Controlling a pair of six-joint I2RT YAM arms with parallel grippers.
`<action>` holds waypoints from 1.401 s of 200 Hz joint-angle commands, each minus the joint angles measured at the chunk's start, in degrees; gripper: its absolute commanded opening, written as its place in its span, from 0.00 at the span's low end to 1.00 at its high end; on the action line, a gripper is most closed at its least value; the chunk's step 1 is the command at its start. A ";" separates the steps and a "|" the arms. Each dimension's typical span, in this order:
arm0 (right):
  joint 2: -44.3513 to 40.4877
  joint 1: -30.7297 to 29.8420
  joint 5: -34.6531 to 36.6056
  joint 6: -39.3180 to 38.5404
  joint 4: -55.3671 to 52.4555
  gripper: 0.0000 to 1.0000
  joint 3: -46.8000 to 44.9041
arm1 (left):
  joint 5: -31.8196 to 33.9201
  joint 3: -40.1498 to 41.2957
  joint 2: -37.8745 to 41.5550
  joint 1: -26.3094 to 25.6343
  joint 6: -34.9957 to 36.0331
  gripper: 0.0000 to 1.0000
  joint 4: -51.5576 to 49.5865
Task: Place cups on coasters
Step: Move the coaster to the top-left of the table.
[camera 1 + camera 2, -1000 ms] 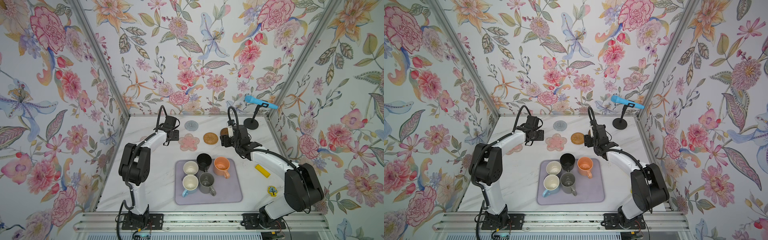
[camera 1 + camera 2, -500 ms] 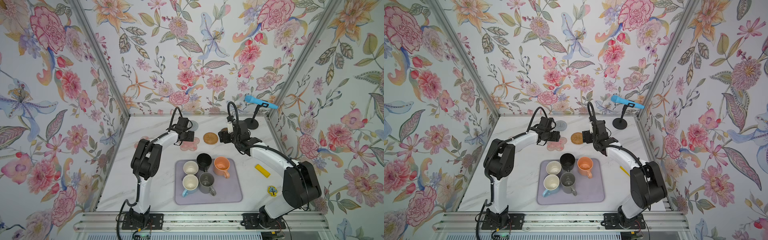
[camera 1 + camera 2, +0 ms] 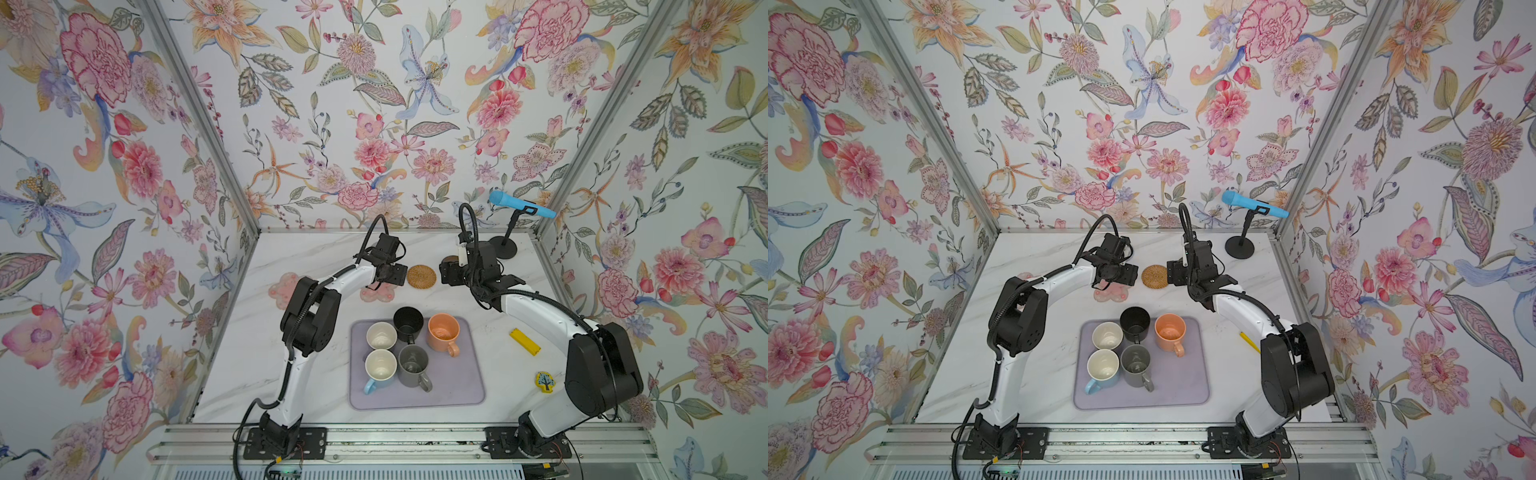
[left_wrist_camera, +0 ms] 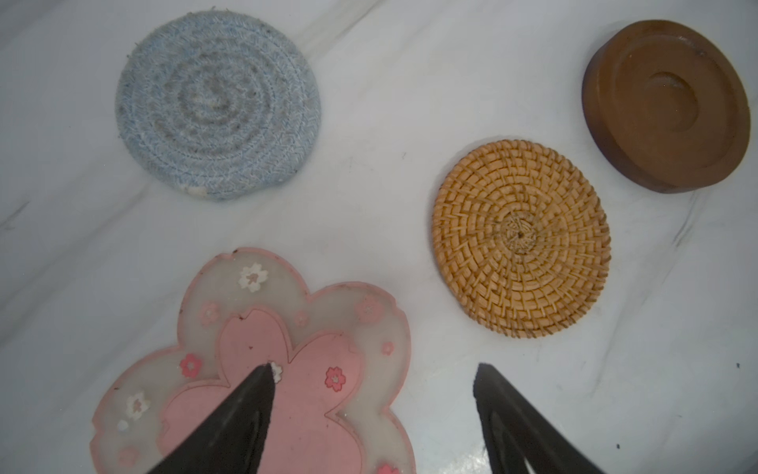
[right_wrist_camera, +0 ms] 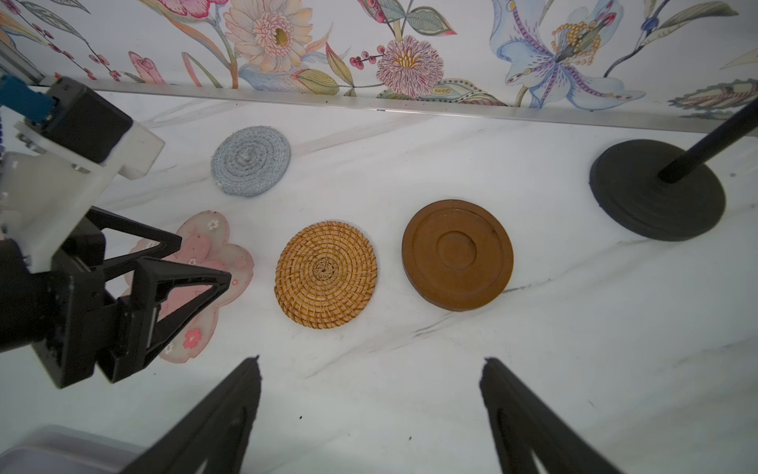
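Several cups stand together on the lilac mat (image 3: 457,390): purple-grey (image 3: 381,335), light blue (image 3: 380,369), black (image 3: 408,322), grey (image 3: 413,365), peach (image 3: 444,328). The coasters lie behind them on the marble. My left gripper (image 4: 375,365) hangs open over a pink flower coaster (image 4: 311,394), one finger above it, the other above bare table. The grey ringed coaster (image 4: 217,111), woven tan coaster (image 4: 521,238) and brown wooden coaster (image 4: 664,106) are bare. A second pink flower coaster (image 3: 284,286) lies further left. My right gripper (image 5: 371,360) is open and empty, short of the tan coaster (image 5: 326,274).
A black stand base (image 5: 656,188) carrying a blue microphone (image 3: 521,204) stands in the back right corner. A yellow block (image 3: 524,341) and a small tree-pattern piece (image 3: 543,381) lie right of the mat. Flowered walls close in the back and sides.
My left arm has swung right from the left side of the table to the middle pink flower coaster. Both grippers have opened wider. The right gripper shifted slightly.
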State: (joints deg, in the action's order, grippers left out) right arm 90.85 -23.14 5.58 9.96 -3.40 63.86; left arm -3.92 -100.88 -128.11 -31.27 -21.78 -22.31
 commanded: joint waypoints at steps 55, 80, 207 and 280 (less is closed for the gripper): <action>-0.05 0.28 0.19 -0.15 -1.16 0.86 0.41 | 7.17 -2.18 -3.83 -2.20 1.46 0.80 -5.65; -0.06 0.37 0.39 -0.64 -1.14 0.86 0.22 | 9.54 -1.39 -3.60 -2.74 1.86 0.80 -6.53; -1.44 0.35 0.65 0.37 -1.10 0.86 -0.47 | 13.94 0.69 -4.84 -1.62 -0.79 0.77 -9.39; -2.73 0.33 0.74 0.91 -1.09 0.86 -1.16 | 14.12 5.07 -1.67 1.42 -1.73 0.75 -8.53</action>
State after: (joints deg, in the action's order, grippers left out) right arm 90.26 -23.05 5.58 9.96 -3.66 63.68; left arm 7.99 -99.22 -130.52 -31.90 -23.38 -26.89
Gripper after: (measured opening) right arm 0.858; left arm 0.752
